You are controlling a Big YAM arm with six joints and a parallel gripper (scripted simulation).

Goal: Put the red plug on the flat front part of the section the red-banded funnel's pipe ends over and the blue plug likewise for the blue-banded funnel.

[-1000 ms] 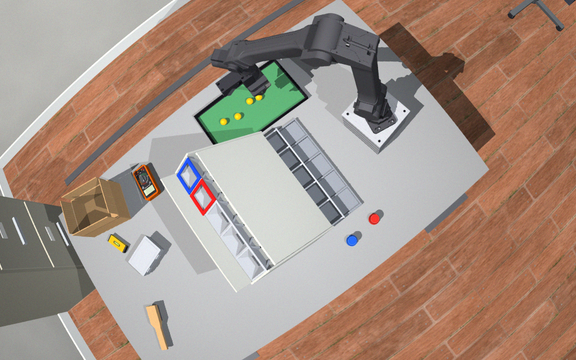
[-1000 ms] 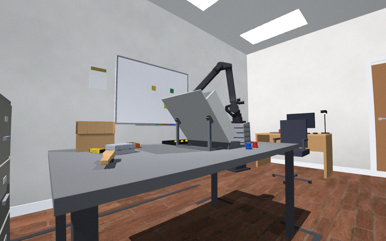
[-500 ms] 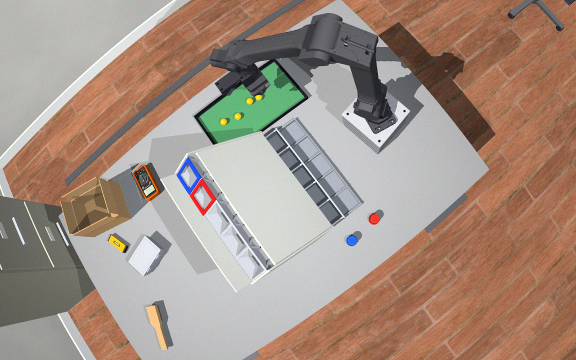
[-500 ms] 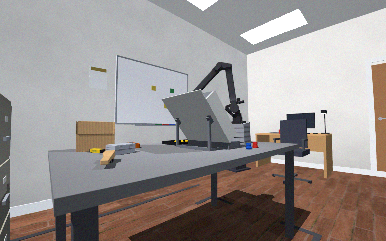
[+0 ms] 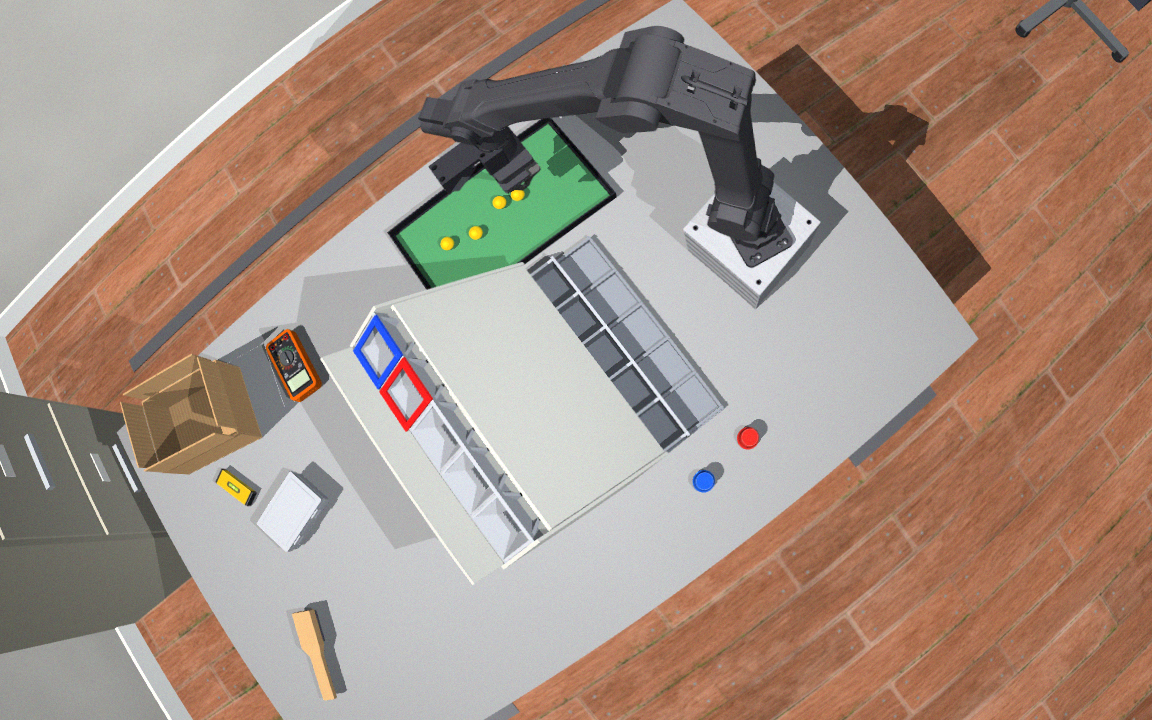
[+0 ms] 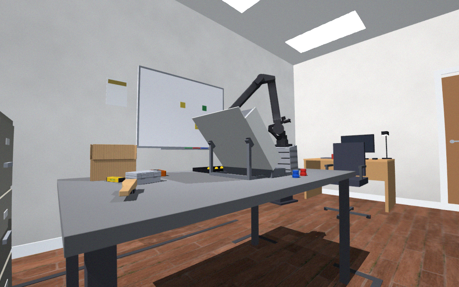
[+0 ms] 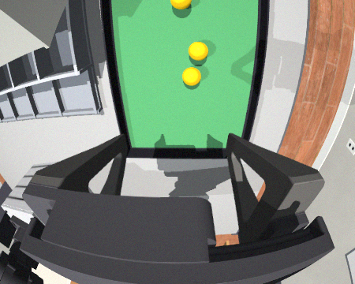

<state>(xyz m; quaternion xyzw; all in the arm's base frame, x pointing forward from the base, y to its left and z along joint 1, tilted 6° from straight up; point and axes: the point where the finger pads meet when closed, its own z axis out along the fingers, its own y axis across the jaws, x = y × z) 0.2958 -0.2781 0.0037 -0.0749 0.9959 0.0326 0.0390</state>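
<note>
My gripper [image 5: 495,170] is open and empty, high above the near end of the green marble tray [image 5: 503,209]; in the wrist view its fingers frame the tray's near rim. Several yellow marbles lie in the tray; the nearest two [image 7: 192,76] [image 7: 198,50] sit ahead of the fingers. The blue-banded funnel [image 5: 376,347] and the red-banded funnel [image 5: 405,393] stand at the top edge of the sloped cover [image 5: 517,385]. A row of grey sections [image 5: 629,344] runs along its low edge. The red plug [image 5: 747,437] and the blue plug [image 5: 704,480] stand on the table beyond the sections.
Three unmarked funnels [image 5: 468,483] continue the row. A multimeter [image 5: 293,362], a cardboard box [image 5: 188,413], a small yellow tool [image 5: 234,484], a grey case [image 5: 289,510] and a wooden block [image 5: 315,651] lie at the table's far side. The arm's base [image 5: 752,241] stands beside the sections.
</note>
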